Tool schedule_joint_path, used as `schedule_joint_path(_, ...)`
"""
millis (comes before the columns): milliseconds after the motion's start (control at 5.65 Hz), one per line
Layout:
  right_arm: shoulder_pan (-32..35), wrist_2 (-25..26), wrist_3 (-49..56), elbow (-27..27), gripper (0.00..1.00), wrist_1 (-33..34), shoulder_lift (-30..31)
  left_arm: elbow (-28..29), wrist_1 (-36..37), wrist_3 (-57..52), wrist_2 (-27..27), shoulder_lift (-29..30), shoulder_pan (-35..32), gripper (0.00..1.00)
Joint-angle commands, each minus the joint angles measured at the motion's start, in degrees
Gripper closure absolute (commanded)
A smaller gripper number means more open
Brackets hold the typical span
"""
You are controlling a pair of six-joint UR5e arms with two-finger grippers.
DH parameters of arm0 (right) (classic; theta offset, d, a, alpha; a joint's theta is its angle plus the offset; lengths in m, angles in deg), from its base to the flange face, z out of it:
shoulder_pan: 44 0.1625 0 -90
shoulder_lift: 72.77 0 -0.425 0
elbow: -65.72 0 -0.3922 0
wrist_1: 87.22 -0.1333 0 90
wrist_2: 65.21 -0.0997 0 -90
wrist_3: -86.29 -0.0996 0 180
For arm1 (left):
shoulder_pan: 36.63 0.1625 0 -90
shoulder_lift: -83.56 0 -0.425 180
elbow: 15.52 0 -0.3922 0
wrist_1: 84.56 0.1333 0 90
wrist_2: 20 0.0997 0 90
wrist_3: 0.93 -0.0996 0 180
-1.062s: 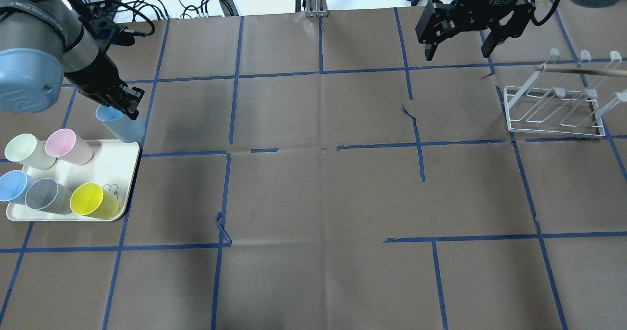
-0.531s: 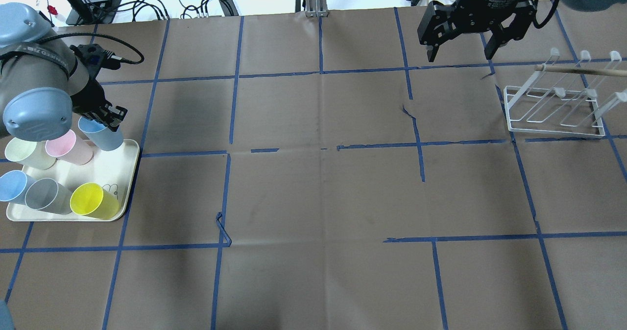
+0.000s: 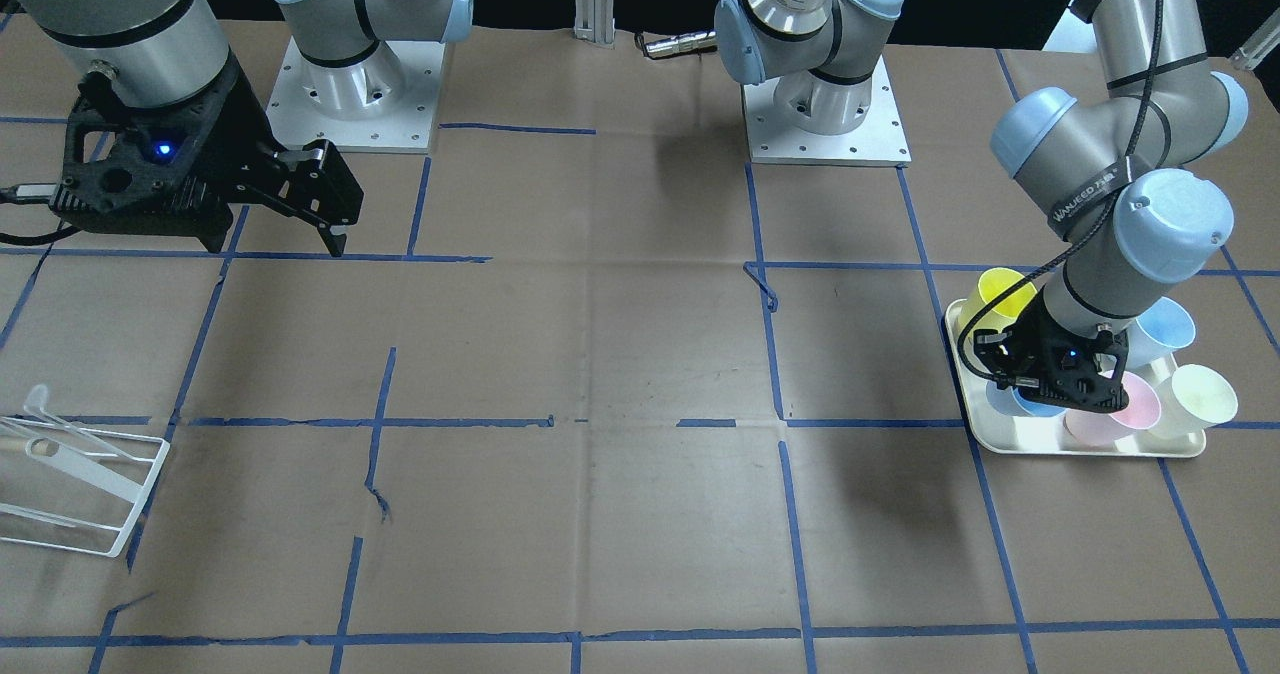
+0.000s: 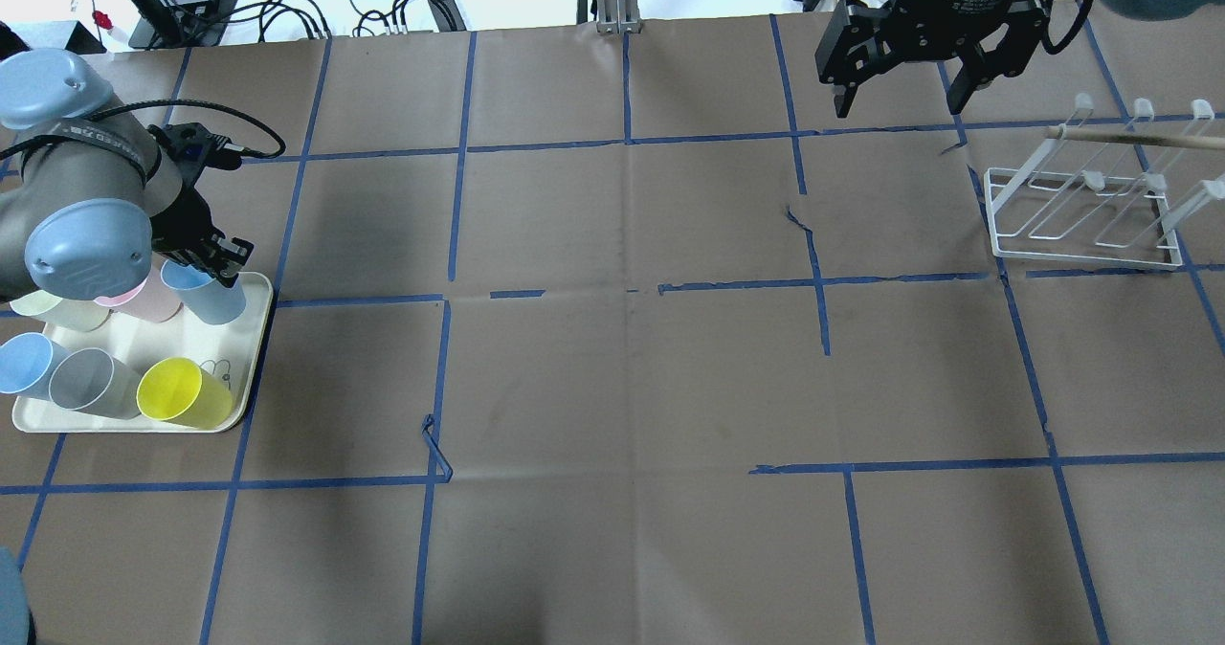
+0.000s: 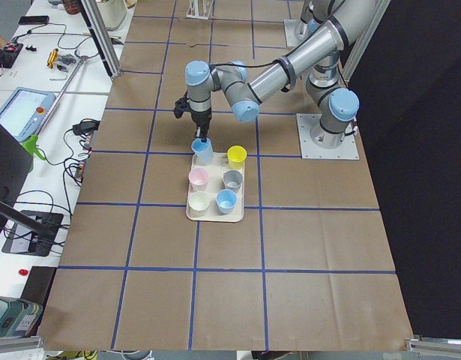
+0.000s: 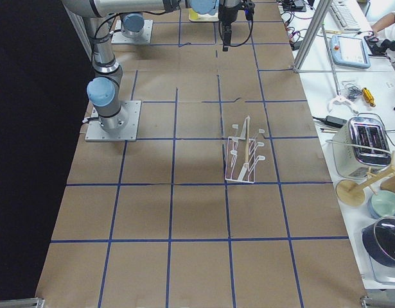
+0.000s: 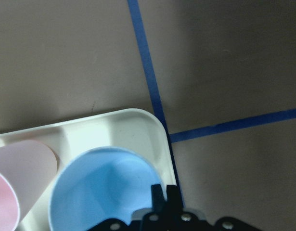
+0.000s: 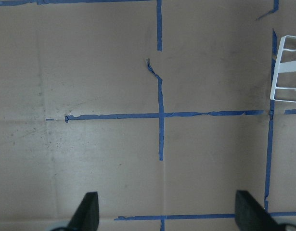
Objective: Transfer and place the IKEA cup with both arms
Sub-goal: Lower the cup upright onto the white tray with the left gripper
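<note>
Carefully lower small pale-blue plastic tumbler [image 4: 214, 299], left edge, onto tray with left gripper [image 4: 222, 264] pinching its rim, clear of pale-pink plastic cup [image 4: 155, 300]; keep right gripper [image 4: 898, 107], upper right, spread.

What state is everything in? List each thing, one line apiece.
left gripper: fingers shut on the IKEA cup's rim.
IKEA cup: upright, empty, at the tray's corner.
right gripper: open, empty.
yellow cup: upright, empty, on the tray.
grey cup: upright, empty.
second blue cup: upright, empty.
pink cup: upright, empty.
pale cup: upright, empty.
rack: standing, empty.
</note>
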Motion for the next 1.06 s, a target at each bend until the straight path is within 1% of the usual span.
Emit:
schedule_joint_path(0, 0.0, 0.06, -0.06, 0.17, 0.0, -0.08, 0.04, -0.43, -0.52, 0.65, 2.77, 0.37, 0.07, 0.98)
schedule_joint_path(177, -0.09, 0.14, -0.06, 0.17, 0.0, -0.08, 0.04, -0.51, -0.52, 0.74, 2.7, 0.54, 0.07, 0.96)
schedule_joint_path(354, -0.09, 0.23, -0.06, 0.17, 0.0, -0.08, 0.04, -0.08, -0.35, 0.66, 2.7, 2.03, 0.07, 0.94)
schedule_joint_path(531, -0.09, 0.23, -0.06, 0.17, 0.0, -0.08, 0.04, 0.27, -0.43, 0.66, 2.96, 2.04, -0.1, 0.89)
schedule_joint_path(885, -0.17, 0.15, -0.06, 0.17, 0.0, -0.26, 0.04, 0.37, -0.52, 0.39, 3.05, 2.83, -0.1, 0.12)
